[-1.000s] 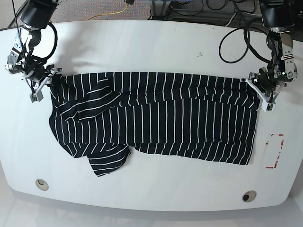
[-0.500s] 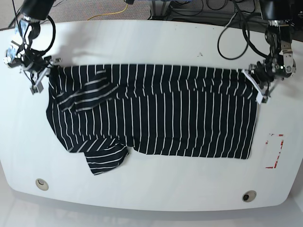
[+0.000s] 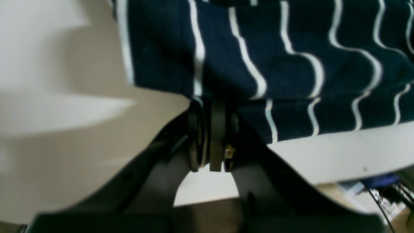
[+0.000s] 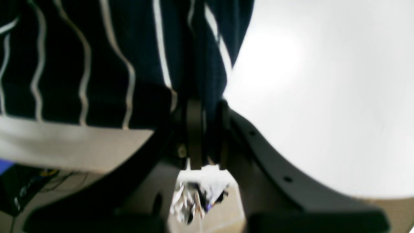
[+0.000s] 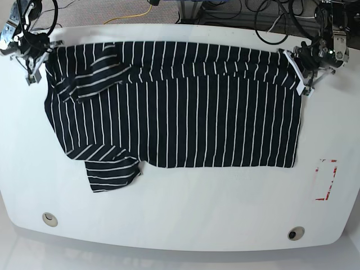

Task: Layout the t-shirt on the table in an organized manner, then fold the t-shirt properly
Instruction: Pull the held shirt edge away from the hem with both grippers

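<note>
Since the earlier frames, the t-shirt [image 5: 180, 107] is being drawn toward the far edge of the table [image 5: 185, 225], its body opened out wider. Its far corners are being pinched in closed jaws by the left gripper [image 5: 301, 70] and the right gripper [image 5: 38, 59]. One sleeve is being left folded near the left gripper.

On the white desk [image 5: 180, 219] we log one dark t-shirt [image 5: 180, 112] with thin white stripes, spread wide. We find the left tool [image 5: 301, 70] at one far corner, the right tool [image 5: 38, 56] at the other. We also list a red marking [image 5: 327, 180] and two round holes [image 5: 49, 219].
</note>
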{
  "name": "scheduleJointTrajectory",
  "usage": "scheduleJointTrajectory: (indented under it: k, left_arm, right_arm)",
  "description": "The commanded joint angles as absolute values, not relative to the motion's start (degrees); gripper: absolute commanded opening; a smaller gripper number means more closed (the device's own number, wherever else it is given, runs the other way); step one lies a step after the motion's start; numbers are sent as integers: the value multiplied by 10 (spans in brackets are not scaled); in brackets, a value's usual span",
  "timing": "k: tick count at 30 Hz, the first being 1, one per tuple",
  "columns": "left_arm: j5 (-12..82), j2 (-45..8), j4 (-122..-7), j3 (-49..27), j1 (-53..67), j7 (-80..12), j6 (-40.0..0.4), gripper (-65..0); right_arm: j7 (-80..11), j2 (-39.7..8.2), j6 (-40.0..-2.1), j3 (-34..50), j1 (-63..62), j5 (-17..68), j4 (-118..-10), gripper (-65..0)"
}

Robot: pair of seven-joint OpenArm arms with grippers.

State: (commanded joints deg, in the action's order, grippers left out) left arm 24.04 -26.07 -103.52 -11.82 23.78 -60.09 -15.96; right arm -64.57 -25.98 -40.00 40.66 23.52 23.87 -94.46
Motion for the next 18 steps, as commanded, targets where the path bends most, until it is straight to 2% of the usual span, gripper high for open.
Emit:
scheduleJointTrajectory:
  k: [15,18]
  left_arm:
    - [241,-262,-1036,-118,266,-605,-160,-644]
    - [241,-269,-1036,-118,269,-618,-160,-619]
  right_arm:
    - [-646,-258,-400,407,261,239,-945,-602]
    - [-646,-258,-400,407,261,239,-945,-601]
